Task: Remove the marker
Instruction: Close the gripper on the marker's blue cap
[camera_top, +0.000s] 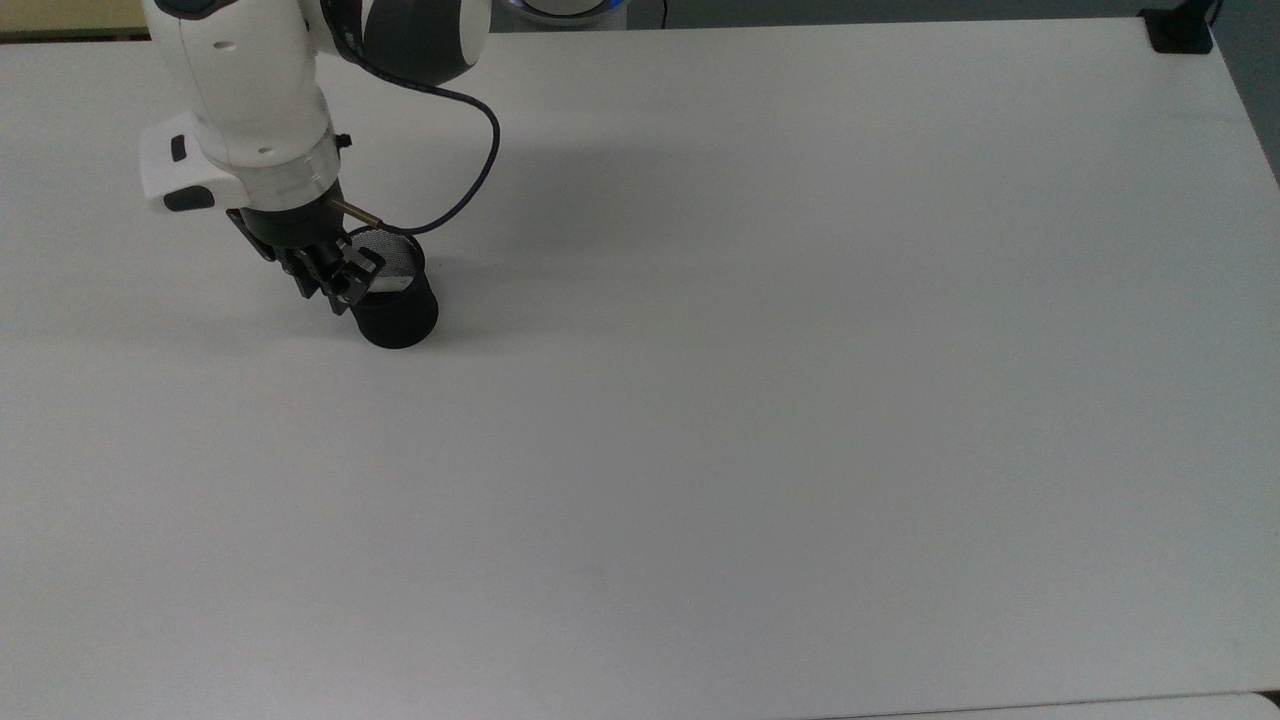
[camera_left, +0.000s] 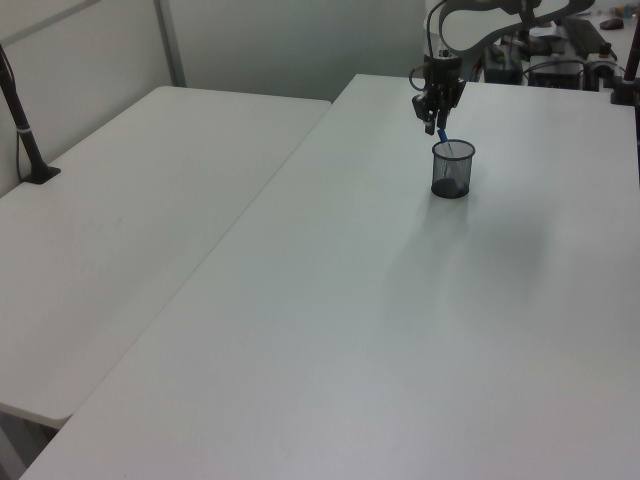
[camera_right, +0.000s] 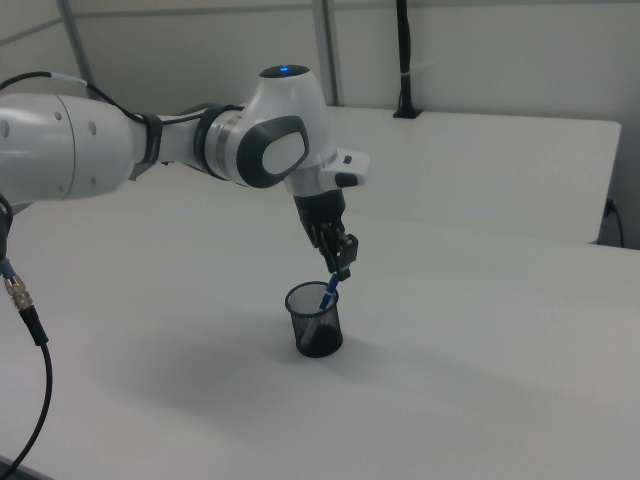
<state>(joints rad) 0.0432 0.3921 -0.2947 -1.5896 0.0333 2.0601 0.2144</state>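
Tabletop (camera_right: 480, 400): white, matte, smooth, rectangular, with broad bare expanse in the foreground of the right view. Mesh cup (camera_right: 315, 322): black, cylindrical, perforated wire mesh with a solid rim, stood upright on the tabletop; its open mouth showed a pale mesh floor in the top view (camera_top: 396, 300), and in the left view (camera_left: 452, 168) it appeared see-through against the white surface. Marker (camera_right: 329, 292): slim, stick-shaped, white barrel with a blue upper end; it stood inside the cup, tilted, leaning on the rim, its blue end projecting above the rim toward the gripper. In the top view the white barrel (camera_top: 385, 284) lay across the cup's mouth at the near edge; in the left view the blue end (camera_left: 441, 134) rose from the cup's left rim. Gripper (camera_right: 342, 262): black, angular metal and plastic, pointed downward at a slant, directly above the cup rim and at the marker's blue end; whether the fingers were spread or closed on the marker could not be told. Arm (camera_right: 150, 145): glossy white rounded shells with dark grey joint caps, a blue light on its upper housing, and a dark cable (camera_top: 470, 170) looping from the wrist. Second tabletop (camera_right: 500, 150): white, behind, bearing a black upright pole (camera_right: 404, 60).
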